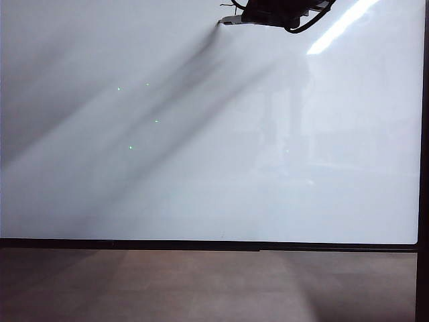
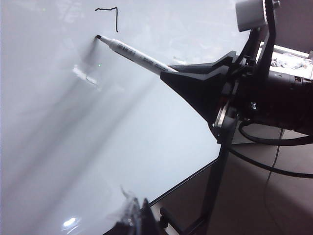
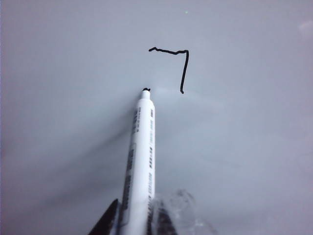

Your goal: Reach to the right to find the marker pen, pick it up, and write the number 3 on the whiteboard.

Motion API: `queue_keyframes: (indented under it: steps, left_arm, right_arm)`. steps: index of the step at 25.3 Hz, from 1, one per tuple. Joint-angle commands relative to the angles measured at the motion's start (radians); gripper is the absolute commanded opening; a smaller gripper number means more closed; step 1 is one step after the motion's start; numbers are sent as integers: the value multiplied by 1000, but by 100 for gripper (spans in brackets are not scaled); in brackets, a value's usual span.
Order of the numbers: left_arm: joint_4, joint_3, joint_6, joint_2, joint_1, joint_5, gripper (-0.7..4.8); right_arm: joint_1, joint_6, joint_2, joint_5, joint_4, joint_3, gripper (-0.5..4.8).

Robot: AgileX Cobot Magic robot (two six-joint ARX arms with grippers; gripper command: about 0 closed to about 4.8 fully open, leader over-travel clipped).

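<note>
The whiteboard [image 1: 201,168] fills the exterior view; it is glossy white with a thin black frame. At its top edge my right gripper [image 1: 242,19] is shut on the marker pen [image 1: 230,21]. In the right wrist view the pen's pale barrel [image 3: 142,161] stands between the right gripper's [image 3: 136,216] two dark fingers, its dark tip touching the board. Just beside the tip are the number 3's black lines [image 3: 185,68]: a wobbly bar with a stroke running down from one end. The left wrist view shows the same pen [image 2: 134,55] and lines [image 2: 116,17]. My left gripper [image 2: 138,211] stays low near the board, fingers together and holding nothing.
The board's black lower frame [image 1: 214,245] runs above a brown floor [image 1: 201,288]. A dark stand leg [image 2: 212,196] and loose cables [image 2: 266,166] lie behind the right arm. Small green light dots [image 1: 131,147] sit on the board's left half, and a bright streak [image 1: 342,23] at its upper right.
</note>
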Motion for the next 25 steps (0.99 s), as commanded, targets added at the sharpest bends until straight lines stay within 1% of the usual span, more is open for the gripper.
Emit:
queue_keyframes:
  steps: [1,2,10,15,21,25]
  left_arm:
    - [6,4,3,-3,0,5,-5]
    - [6,4,3,-3,0,5,-5]
    - [6,4,3,-3,0,5,-5]
    - [6,4,3,-3,0,5,-5]
    - [4,4,3,-3,0,5,-5]
    - [-2,4,3,-3,0,5,-5]
  right_arm:
    - [0,0,-4,31,23,3,50]
    - [0,0,-4,46,22,3,49]
    - [0,0,-4,48,21,3,49]
    - [0,0,-6,101,9,3,49]
    - [1,1,-17,118,-32,3,49]
    - [1,0,-36,159,-63,2,49]
